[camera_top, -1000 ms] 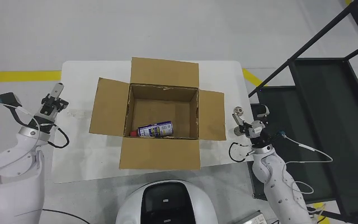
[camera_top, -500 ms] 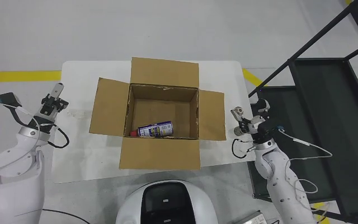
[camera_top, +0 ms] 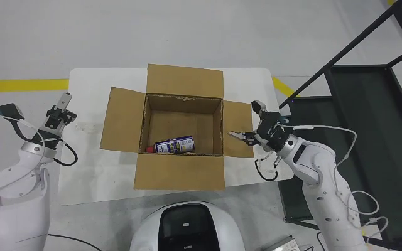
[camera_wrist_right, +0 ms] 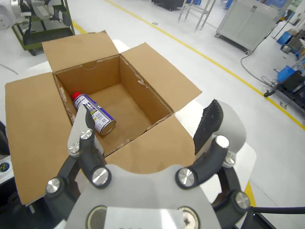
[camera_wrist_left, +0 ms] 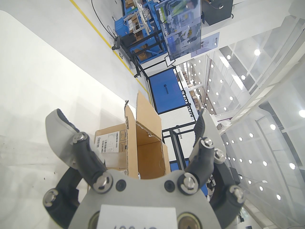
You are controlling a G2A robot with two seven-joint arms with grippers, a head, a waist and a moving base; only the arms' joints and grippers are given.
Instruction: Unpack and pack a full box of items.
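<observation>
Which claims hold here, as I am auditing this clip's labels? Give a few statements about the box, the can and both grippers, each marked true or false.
1. The spray can lies on its side inside the cardboard box. True.
2. The right gripper is shut on the can. False: it is open and holds nothing, over one of the box's side flaps.
3. The left gripper is open, off to the side of the box, over the table. True.
4. The box's flaps are folded shut. False: all four are spread open.
5. The can has a blue cap. False: it has a red cap.
</observation>
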